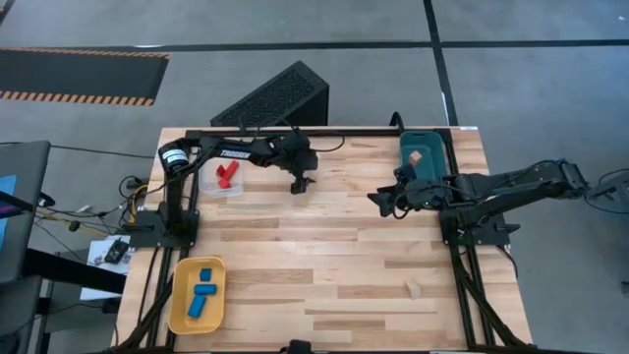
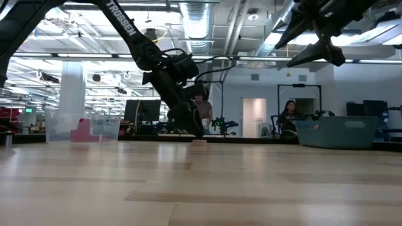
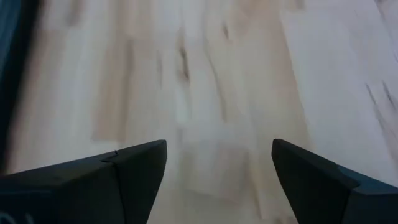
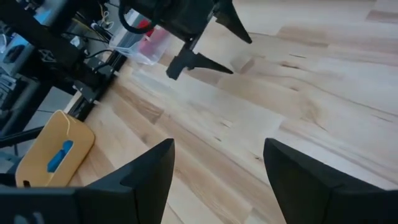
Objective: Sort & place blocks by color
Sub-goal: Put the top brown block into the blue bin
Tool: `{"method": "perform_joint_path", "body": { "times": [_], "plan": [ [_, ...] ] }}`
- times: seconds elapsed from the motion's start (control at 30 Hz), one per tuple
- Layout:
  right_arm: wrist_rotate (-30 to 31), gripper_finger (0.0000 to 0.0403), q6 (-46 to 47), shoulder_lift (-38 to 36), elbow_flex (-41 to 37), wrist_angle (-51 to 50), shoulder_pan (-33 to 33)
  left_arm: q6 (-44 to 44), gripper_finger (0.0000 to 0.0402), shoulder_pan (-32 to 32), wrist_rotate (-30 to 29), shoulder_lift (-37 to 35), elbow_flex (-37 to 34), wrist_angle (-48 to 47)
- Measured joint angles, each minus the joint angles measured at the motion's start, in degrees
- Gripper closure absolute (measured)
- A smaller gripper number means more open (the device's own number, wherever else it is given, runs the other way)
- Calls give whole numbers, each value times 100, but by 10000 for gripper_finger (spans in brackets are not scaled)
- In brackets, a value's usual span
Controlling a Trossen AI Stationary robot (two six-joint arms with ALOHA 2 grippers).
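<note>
My left gripper (image 1: 300, 185) hangs open, fingers pointing down, close over a small pale wood block (image 4: 243, 63) that lies flat on the table (image 2: 199, 142). In the right wrist view its two fingers stand on either side of the block. Two red blocks (image 1: 227, 175) lie in the clear tray. Blue blocks (image 1: 202, 287) lie in the yellow tray. One pale block (image 1: 416, 155) sits in the teal tray and another (image 1: 414, 288) lies on the table near the right side. My right gripper (image 1: 383, 200) is open and raised above the table, beside the teal tray.
The clear tray (image 1: 236, 187) is at the far left, the teal tray (image 1: 432, 147) at the far right, the yellow tray (image 1: 177, 305) at the near left. A black slanted box (image 1: 275, 98) stands beyond the far edge. Bare wood fills the table's middle.
</note>
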Motion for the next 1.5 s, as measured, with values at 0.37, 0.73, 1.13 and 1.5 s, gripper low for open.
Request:
{"method": "perform_joint_path", "body": {
  "times": [0.37, 0.73, 1.13, 1.5],
  "plan": [
    [-119, 133, 107, -2, 0, 28, 48, -21, 130, 98, -193, 127, -7, -9],
    [-127, 133, 337, -2, 0, 106, 56, 1407, 232, 137, -299, 127, -7, -92],
    [-114, 133, 514, -2, 0, 168, 234, 1235, 267, 154, -209, 122, -1, -432],
    [-95, 133, 505, -2, 0, 210, 225, 1033, 310, -519, -755, -27, 5, -1193]
  ]
}}
